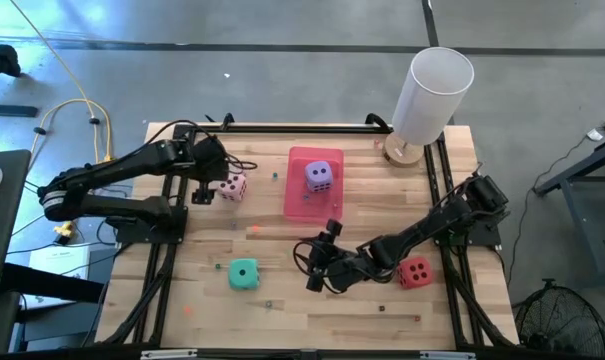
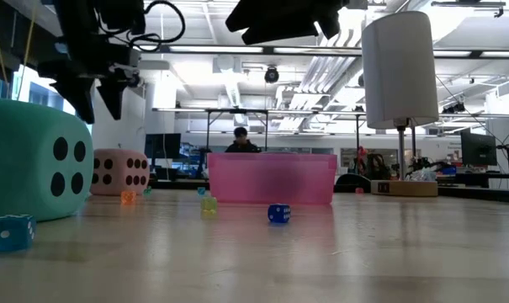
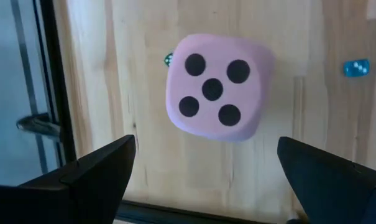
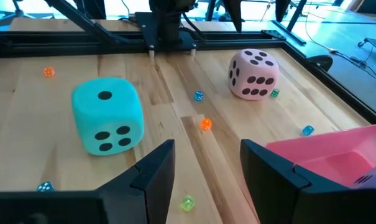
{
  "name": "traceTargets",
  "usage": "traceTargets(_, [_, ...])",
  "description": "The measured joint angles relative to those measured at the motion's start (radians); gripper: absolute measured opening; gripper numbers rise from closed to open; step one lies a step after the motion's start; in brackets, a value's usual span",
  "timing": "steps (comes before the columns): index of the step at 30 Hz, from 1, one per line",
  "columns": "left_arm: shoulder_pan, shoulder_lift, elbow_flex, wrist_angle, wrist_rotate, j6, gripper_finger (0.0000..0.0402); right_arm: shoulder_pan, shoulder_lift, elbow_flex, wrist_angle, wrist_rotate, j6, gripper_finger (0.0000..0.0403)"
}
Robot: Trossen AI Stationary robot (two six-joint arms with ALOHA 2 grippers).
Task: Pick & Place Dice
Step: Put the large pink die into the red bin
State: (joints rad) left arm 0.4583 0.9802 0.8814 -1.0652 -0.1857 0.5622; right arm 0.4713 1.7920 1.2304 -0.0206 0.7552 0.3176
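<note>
Step in hand, as I read it: left gripper (image 1: 204, 194) goes for the pale pink die (image 1: 232, 187), left of centre in the high view, just beside the gripper and apart from it. Fingers stand wide apart, nothing between them. In the left wrist view the die (image 3: 216, 87) sits centred between the two dark fingers (image 3: 94, 171), five pips up, so alignment looks good. To do it well: drop straight down, keep the die centred, close on two flat opposite faces, not the corners (soft cube, likely squashes and may twist if caught off-centre). Then lift clear and carry it right to the pink tray (image 1: 300, 205), whose wall must be cleared.

Purple die (image 1: 319, 176) already lies in the tray, upper centre. Teal die (image 1: 244, 274) lower left of centre, red die (image 1: 415, 272) lower right, both on bare table (image 1: 282, 300).

Pose: left arm reaches in from the left edge, wrist bent down over the table, gripper above the surface (the low view shows it hanging upper left, clear of the top). Right arm stretches low from the right edge toward the lower centre, right gripper (image 1: 317, 270) partly parted, empty, facing the teal die (image 4: 107, 123), well apart from it. Tiny loose dice scattered about.
</note>
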Motion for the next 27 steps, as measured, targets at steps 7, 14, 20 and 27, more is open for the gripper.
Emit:
traceTargets(7, [0.000,0.000,0.000,0.032,-0.017,0.191,0.0383,0.001,0.000,0.000,-0.014,-0.002,0.000,0.0174])
traceTargets(14, [0.004,0.002,0.000,0.108,-0.008,0.269,0.0383,0.007,0.000,0.000,-0.028,-0.006,0.002,0.0174])
traceTargets(20, [0.079,0.062,0.000,0.116,0.176,0.312,0.0383,0.009,-0.001,0.001,-0.028,-0.006,0.000,0.0174])
traceTargets(27, [0.174,0.157,0.000,0.117,0.261,0.347,0.0383,0.009,-0.001,0.001,-0.029,-0.006,0.002,0.0174])
